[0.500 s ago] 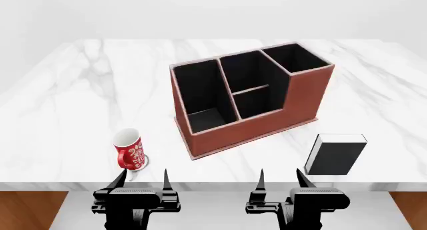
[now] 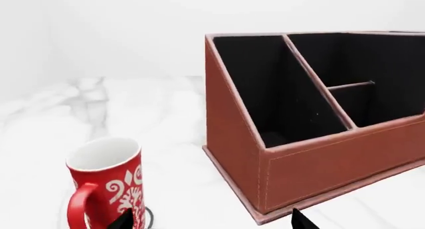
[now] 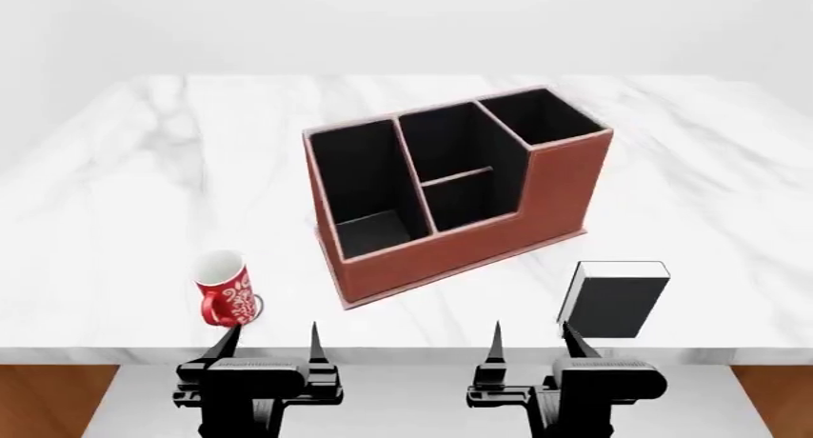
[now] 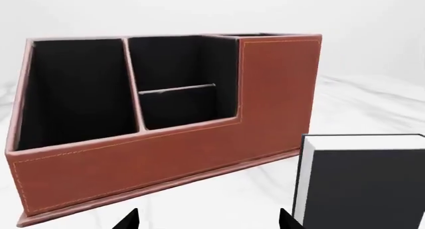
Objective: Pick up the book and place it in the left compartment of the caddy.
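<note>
The book (image 3: 615, 300) is black with a white top edge and stands on the marble table near its front right; it fills the near corner of the right wrist view (image 4: 362, 181). The reddish-brown caddy (image 3: 559, 186) stands mid-table, angled, with its left compartment (image 3: 360, 186) a long black slot, also seen close in the left wrist view (image 2: 265, 97). My right gripper (image 3: 538, 343) is open just left of the book, its tips (image 4: 208, 220) over bare table. The left gripper (image 3: 273, 341) is open at the table's front edge, tips (image 2: 212, 220) apart, holding nothing.
A red patterned mug (image 3: 225, 289) stands at the front left, just beyond the left gripper, and close to one fingertip in the left wrist view (image 2: 106, 186). The white marble table (image 3: 114, 190) stretches wide behind; its front edge lies under both grippers.
The view has shifted: caddy, mug and book all sit a little further left in the head view. The book now lies closer to my right gripper.
</note>
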`<state>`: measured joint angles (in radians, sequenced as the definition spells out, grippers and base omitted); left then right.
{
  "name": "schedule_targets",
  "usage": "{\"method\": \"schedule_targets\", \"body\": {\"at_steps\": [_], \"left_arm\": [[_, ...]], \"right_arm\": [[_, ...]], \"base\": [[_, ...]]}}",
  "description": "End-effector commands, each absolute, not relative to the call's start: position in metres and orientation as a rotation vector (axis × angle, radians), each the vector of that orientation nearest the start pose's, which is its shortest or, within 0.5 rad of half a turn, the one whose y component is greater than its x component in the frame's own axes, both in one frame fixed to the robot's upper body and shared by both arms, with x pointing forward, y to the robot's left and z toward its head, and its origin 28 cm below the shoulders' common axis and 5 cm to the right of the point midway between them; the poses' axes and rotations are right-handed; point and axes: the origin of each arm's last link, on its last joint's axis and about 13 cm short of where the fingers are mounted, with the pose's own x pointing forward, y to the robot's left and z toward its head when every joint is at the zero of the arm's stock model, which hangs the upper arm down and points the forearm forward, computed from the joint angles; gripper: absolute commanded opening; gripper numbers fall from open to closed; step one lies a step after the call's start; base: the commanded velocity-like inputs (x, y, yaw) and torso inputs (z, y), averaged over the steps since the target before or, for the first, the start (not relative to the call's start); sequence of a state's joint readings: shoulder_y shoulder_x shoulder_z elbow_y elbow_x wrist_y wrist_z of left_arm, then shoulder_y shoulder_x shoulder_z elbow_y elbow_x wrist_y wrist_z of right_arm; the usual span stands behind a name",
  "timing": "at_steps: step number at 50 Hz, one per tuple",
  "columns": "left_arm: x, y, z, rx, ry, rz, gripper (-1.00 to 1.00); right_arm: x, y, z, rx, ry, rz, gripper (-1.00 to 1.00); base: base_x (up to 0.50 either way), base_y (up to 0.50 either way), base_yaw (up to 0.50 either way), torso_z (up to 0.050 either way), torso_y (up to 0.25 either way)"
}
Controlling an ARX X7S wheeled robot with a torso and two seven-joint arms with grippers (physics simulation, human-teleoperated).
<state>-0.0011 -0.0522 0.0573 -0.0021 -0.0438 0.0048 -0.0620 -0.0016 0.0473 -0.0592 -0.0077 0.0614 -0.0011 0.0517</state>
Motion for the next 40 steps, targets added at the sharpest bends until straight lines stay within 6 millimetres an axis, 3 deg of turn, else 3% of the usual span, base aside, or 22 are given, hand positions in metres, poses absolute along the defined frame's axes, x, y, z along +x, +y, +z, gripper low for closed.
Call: {"method": "schedule_targets", "body": {"at_steps": [1, 19, 40], "left_arm": [[0.2099, 0.2051, 0.0128, 0.008, -0.003, 0.003, 1.00], [0.2104, 0.2049, 0.0129, 0.011, -0.004, 0.003, 1.00], [0.2100, 0.2050, 0.0127, 0.014, -0.003, 0.005, 1.00]], "right_arm": [[0.2095, -0.0964, 0.0147, 0.022, -0.004, 0.011, 1.00], [0.2104, -0.0962, 0.0145, 0.017, -0.006, 0.010, 1.00], [0.2101, -0.0959, 0.0140, 0.014, 0.001, 0.006, 1.00]], "base": [[0.00, -0.50, 0.00, 0.000, 0.000], [0.00, -0.47, 0.00, 0.000, 0.000], [0.00, -0.07, 0.00, 0.000, 0.000]]}}
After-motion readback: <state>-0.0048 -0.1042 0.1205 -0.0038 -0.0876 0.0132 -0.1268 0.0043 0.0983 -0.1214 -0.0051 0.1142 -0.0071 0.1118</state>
